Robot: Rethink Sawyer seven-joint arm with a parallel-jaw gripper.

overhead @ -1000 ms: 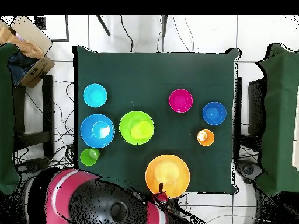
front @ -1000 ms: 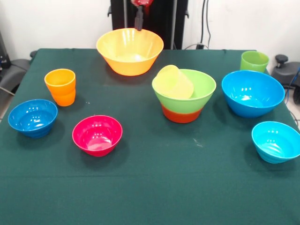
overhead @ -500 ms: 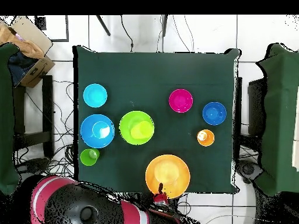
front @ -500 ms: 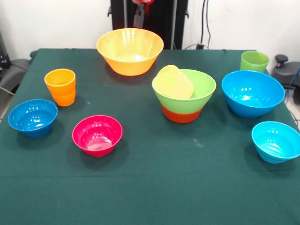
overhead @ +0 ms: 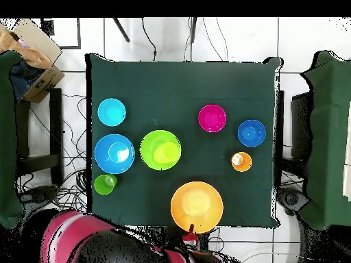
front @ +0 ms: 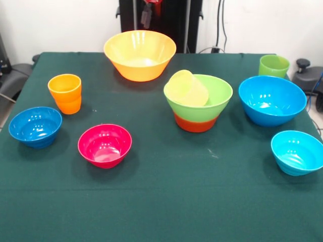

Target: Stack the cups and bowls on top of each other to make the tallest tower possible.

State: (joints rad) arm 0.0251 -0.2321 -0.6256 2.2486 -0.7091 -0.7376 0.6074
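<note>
green cloth covers the table (front: 166, 201). my jaws (front: 147, 14) have drawn back behind the yellow-orange bowl (front: 140, 54); i cannot tell their state. ahead of them the tower (front: 198, 101) stays low, its pale yellow cup (front: 187, 88) tilted inside, so stacking remains.

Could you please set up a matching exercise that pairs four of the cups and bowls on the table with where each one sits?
Things:
1. pale yellow cup
2. orange-red bowl
3. light green cup
4. magenta bowl

Places:
A. standing alone on the cloth, between the small dark blue bowl and the tower
B. tilted inside the light green bowl
C. at a table corner, behind the big blue bowl in the front view
D. under the light green bowl

Pairs: 1-B, 2-D, 3-C, 4-A
</note>
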